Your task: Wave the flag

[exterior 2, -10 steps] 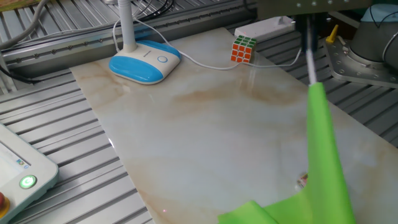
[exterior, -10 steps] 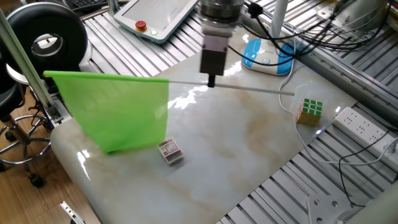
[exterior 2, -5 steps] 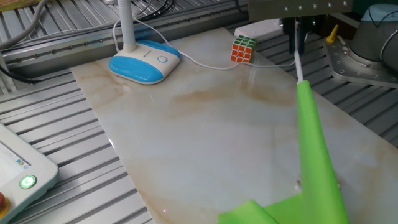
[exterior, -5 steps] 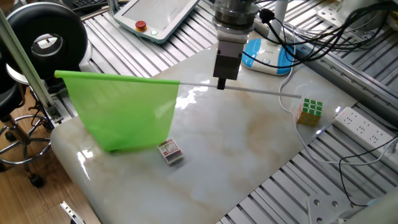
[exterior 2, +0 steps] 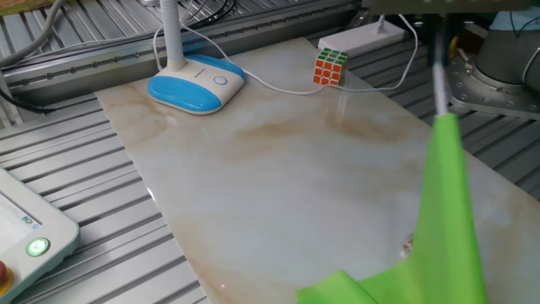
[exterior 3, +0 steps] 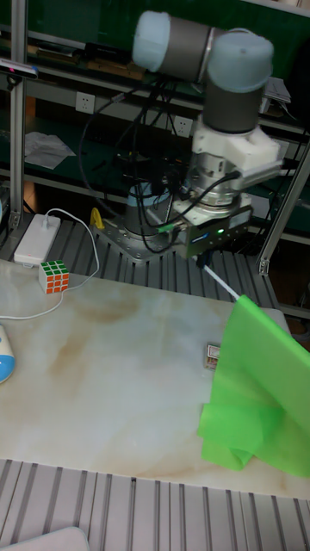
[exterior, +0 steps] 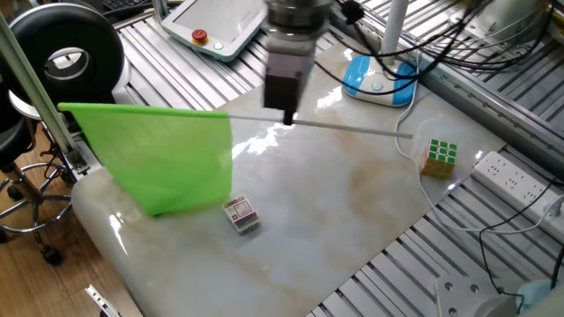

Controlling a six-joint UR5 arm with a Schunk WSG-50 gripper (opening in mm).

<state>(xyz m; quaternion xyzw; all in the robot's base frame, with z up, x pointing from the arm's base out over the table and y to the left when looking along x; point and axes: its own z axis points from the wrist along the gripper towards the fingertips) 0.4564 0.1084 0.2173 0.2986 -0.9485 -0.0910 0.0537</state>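
— Nearest, what lies on the tabletop [exterior: 335, 229]?

— A small printed box [exterior: 241, 214], flat on the marble surface, just below the lower corner of the cloth.

— Location of the flag [exterior: 159, 158]?

— Raised above the tabletop, the cloth's lower part still resting on it. The lime-green cloth hangs down from the pole [exterior: 352, 129] over the left end of the surface. The pole runs roughly level, its bare end reaching toward the Rubik's cube [exterior: 439, 158]. In the other fixed view the cloth stands edge-on at the right; in the tall fixed view it droops in folds past the table edge.

— State of the gripper [exterior: 285, 113]?

— Pointing straight down, fingers clamped on the pole just beyond the cloth's inner edge. Its outline is motion-blurred in one fixed view.

— Further back?

— The cube sits near the right edge beside a white cable. Behind it, a blue-and-white lamp base [exterior: 379, 77]; a white power strip [exterior: 514, 180] lies on the slatted frame. Farthest, a teach pendant [exterior: 216, 25].
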